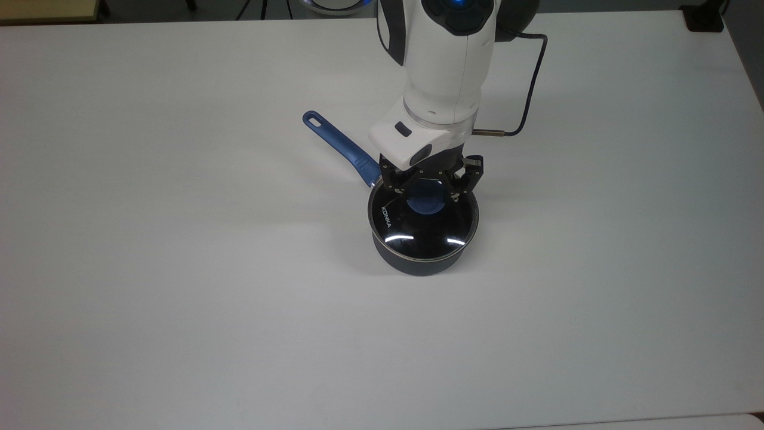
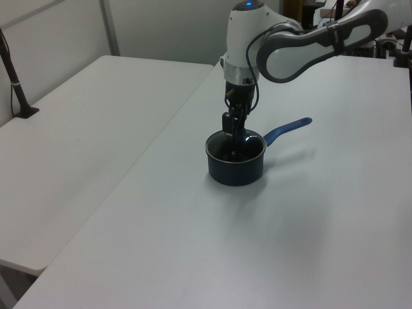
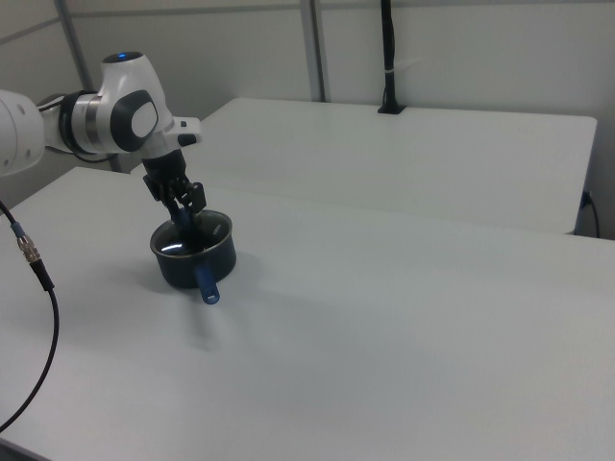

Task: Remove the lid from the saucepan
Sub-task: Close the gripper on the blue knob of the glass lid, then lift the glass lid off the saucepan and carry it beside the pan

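The saucepan (image 1: 418,263) is small, round and dark, and stands mid-table with its long blue handle (image 1: 339,143) pointing to the top view's upper left. The lid (image 1: 424,232) lies flat on the saucepan, clear glass with a metal rim and white lettering. Its blue knob (image 1: 426,204) sits at the centre. My gripper (image 1: 427,186) hangs straight down over the lid, open, with one finger on each side of the knob and small gaps showing. In the left view, my gripper (image 2: 234,133) is at the lid's knob, above the saucepan's (image 2: 235,170) mouth. The right view has the saucepan (image 3: 197,261) at its left.
The white table (image 1: 179,298) spreads wide on all sides of the pan. A black cable (image 1: 528,83) loops off the arm's wrist. A second white table (image 2: 84,129) with a black post (image 2: 14,77) stands beside it across a narrow gap.
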`<state>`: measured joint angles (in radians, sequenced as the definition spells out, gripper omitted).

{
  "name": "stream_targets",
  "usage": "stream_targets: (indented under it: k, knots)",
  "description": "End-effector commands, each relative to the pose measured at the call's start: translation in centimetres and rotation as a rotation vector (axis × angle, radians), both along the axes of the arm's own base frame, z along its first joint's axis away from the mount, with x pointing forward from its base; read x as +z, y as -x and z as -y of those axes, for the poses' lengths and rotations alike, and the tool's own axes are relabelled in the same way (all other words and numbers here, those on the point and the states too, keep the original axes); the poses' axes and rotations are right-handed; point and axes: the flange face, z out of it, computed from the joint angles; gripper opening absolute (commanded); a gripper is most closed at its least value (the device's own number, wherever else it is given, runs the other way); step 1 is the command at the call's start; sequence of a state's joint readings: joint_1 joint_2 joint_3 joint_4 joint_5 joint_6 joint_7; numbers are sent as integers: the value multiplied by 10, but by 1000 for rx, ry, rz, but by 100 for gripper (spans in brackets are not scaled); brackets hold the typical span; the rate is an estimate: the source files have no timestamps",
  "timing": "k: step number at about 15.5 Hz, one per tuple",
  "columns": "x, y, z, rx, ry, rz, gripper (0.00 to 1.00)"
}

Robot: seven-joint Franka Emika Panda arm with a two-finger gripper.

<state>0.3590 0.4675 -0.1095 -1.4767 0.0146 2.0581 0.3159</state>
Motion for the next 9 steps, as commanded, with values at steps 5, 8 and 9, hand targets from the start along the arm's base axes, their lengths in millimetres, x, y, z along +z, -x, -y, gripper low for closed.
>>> stream_targets:
  k: [5, 8, 9]
  knots:
    - [37, 5, 8, 3, -19, 24, 52]
    - [51, 6, 27, -12, -20, 20, 52]
    - [58, 4, 38, -12, -20, 30, 52]
